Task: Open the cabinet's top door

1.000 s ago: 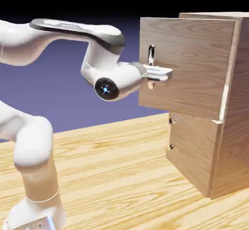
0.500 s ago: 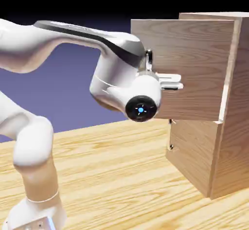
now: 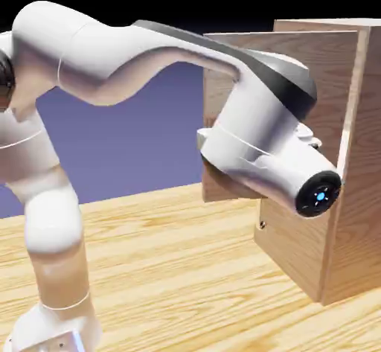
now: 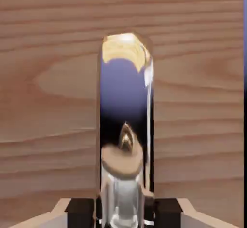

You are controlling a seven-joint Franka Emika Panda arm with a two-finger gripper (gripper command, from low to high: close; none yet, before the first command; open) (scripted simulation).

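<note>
Blocking much of the exterior view, the white arm point(image 3: 149, 53) is sweeping across from the left and covering the front of the top door point(image 3: 342, 75), so the door's handle and the gripper itself are hidden behind the bulky wrist there. The cabinet point(image 3: 361, 216) is standing at the right edge of the wooden table point(image 3: 178, 269), its right side cut off by the frame. The top door is standing swung out from the cabinet body, its free edge jutting to the left past the lower door point(image 3: 294, 242), which is sitting flush and showing one small handle mount beside the wrist. Open tabletop is lying in front of the cabinet and between it and the arm's base.

Filling the hand view, wood grain of the top door is reaching every edge but the right, where one of the door's edges is showing. The handle point(image 4: 125, 111), a mirror-bright vertical bar, is running up from the bottom centre. The gripper point(image 4: 124, 212) is clamping on that handle, its dark finger pads point(image 4: 79, 211) pressing against the bar from both sides, their lower parts cut off by the frame.
</note>
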